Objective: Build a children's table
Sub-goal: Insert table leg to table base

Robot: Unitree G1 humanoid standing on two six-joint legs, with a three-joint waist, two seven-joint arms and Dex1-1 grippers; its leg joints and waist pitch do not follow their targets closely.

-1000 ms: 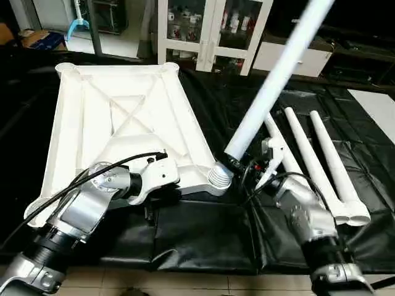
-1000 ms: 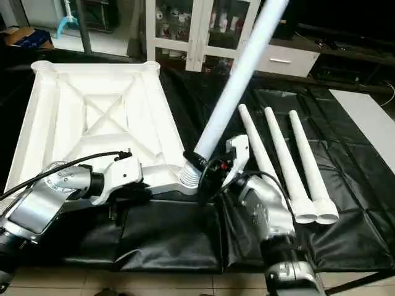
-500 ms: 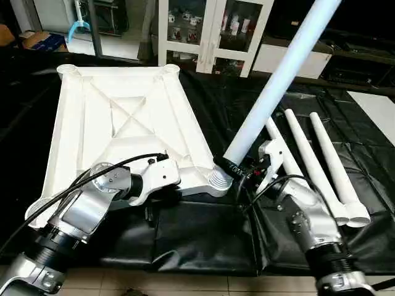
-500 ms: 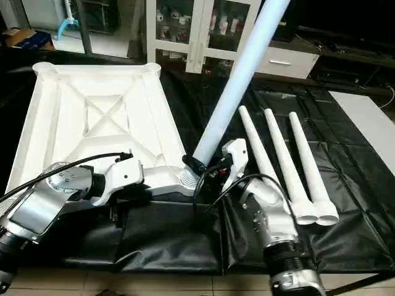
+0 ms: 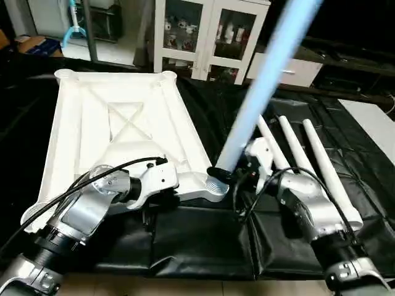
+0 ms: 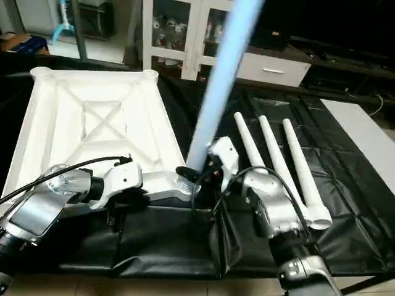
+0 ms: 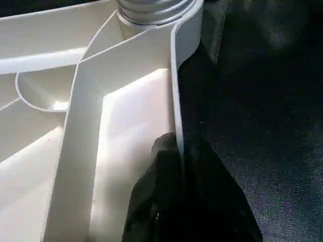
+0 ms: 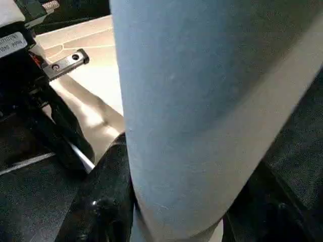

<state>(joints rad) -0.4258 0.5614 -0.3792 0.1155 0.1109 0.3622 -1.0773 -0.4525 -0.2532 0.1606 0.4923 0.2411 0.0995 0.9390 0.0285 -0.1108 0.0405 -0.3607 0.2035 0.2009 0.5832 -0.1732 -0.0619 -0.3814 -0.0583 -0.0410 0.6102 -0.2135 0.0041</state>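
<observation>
White leg (image 5: 259, 92) clamped upright-tilted by right pincer (image 5: 225, 176); left pincer (image 7: 184, 194) nips tabletop rim (image 7: 174, 91).

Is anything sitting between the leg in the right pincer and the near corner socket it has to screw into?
Nothing visible. The leg, gripped near its base by the right pincer, already has its threaded end at the near corner socket of the table top. The left pincer clamps the top's edge rib beside that socket, not over it.
</observation>
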